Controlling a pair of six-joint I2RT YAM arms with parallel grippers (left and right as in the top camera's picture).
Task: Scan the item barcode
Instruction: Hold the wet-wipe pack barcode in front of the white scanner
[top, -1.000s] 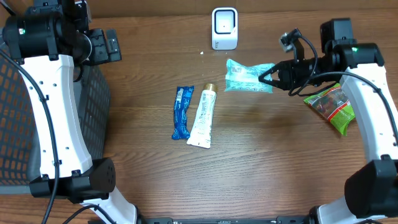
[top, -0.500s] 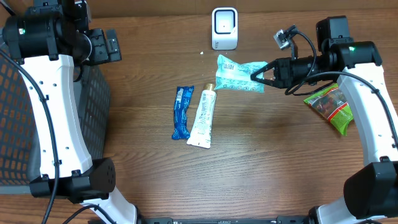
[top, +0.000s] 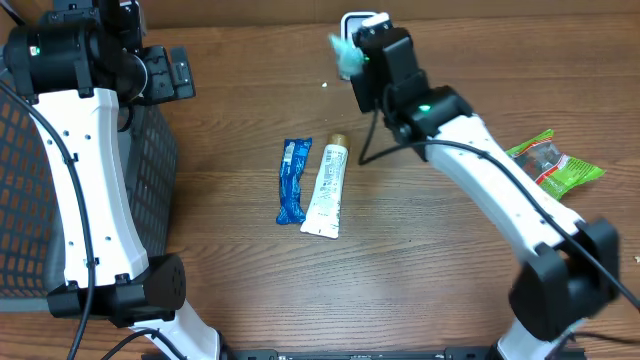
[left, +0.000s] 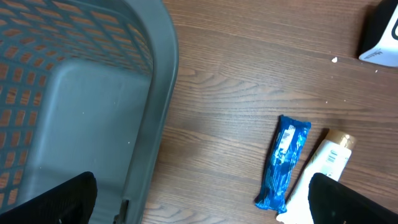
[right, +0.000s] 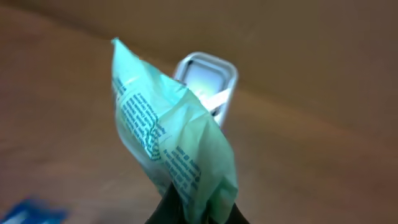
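Item, mint-green packet (right: 174, 143): pinched by right fingers (right: 163, 213), held just before scanner (right: 208, 74) at far edge of counter (top: 420, 250). Other arm: left fingers (left: 53, 199) spread wide above grey basket (left: 155, 93) at left.

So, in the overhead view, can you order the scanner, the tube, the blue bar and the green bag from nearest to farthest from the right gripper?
1. The scanner, at the back, just beside the right gripper holding the packet.
2. The tube and the blue bar, side by side mid-table: too close to call.
3. The green bag, far right.
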